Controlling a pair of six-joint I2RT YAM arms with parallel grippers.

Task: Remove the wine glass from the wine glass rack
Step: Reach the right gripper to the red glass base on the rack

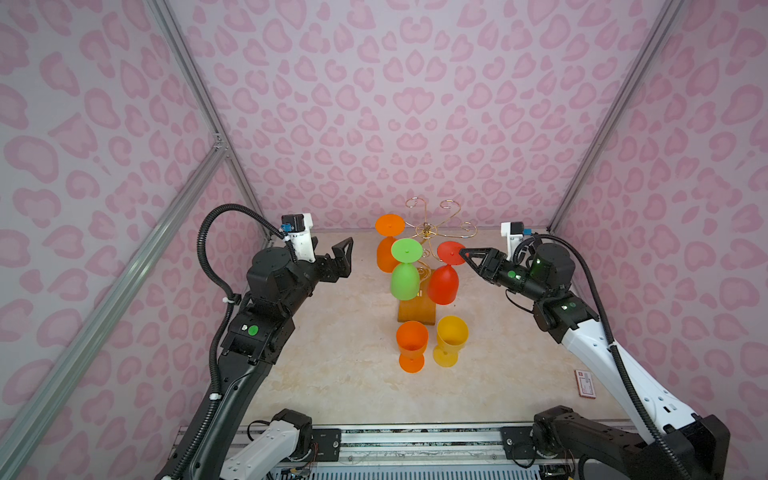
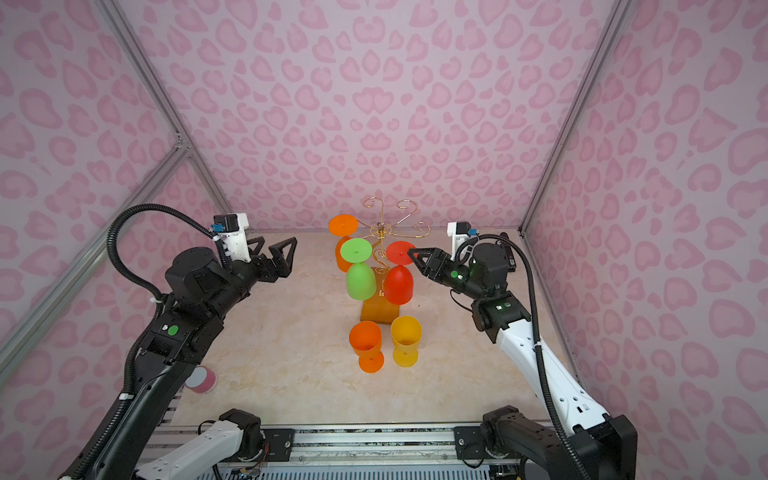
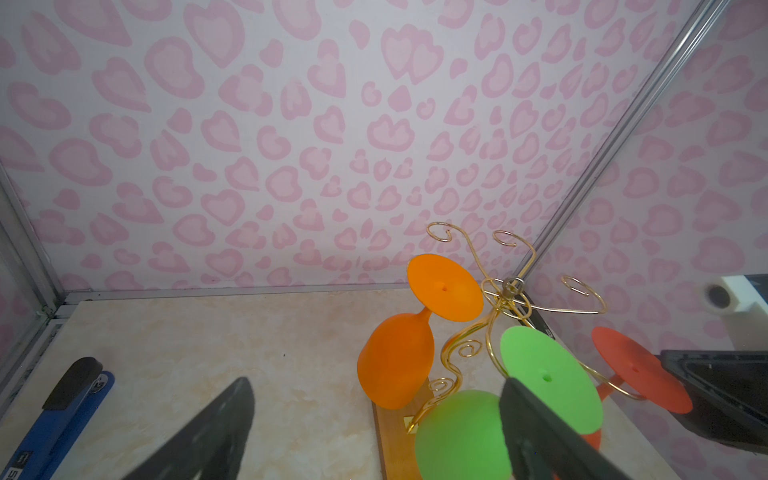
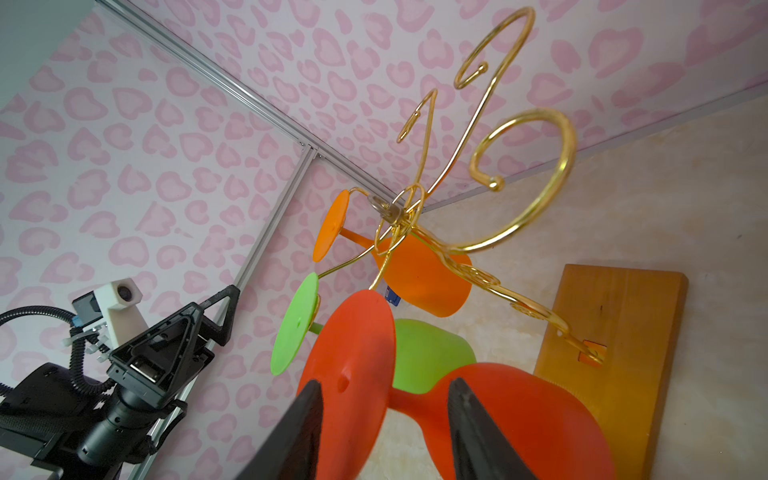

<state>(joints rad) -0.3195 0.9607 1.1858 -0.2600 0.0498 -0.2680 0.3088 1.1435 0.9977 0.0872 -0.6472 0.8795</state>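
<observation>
Jaws of the right gripper [image 1: 462, 252] are standing apart astride the foot of the red plastic wine glass [image 1: 443, 286], which is hanging bowl-down on the amber-based gold wire rack [image 1: 417, 312]. Left gripper [image 2: 277, 245] jaws are gaping empty beside that rack. Glass is appearing light, stiff, slick; stem suits gripping.

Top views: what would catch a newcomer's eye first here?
An orange glass, a green glass and a red glass hang upside down from the gold wine glass rack toward the back of the table. The right gripper is at the red glass's foot, jaws apart around it.
</observation>
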